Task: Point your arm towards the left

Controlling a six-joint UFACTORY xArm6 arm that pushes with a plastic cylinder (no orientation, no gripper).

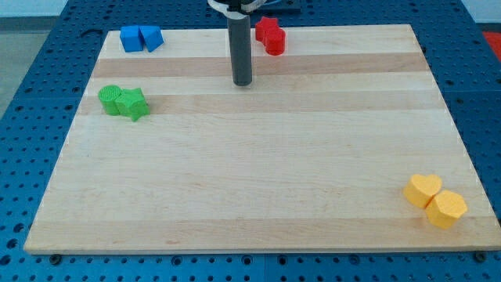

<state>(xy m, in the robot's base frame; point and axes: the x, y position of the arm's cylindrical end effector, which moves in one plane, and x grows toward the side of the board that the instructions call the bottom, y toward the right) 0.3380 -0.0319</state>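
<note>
So the whole scene is laid out on a pale wooden board (258, 180), which is set on a blue perforated table (31, 70). The dark rod is seen coming straight down near the board's top edge, a bit to the view's left of the board's middle, and my tip (243, 82) is planted on bare wood. No jaws or anything to open or close are carried by the rod, so it's just a plain end, and nothing is touched by it.

Everything else can be placed off my tip. Two red blocks (271, 35) are parked just up and to the view's right of it, pressed together, near but not touching the rod. Two blue blocks (141, 37) are found up and well to the view's left, side by side at the board's top corner. Two green blocks (124, 102), one looking star-shaped, are huddled further left and slightly lower. A yellow heart (423, 189) and a yellow hexagon-ish block (447, 209) are sat together way off toward the bottom right corner.
</note>
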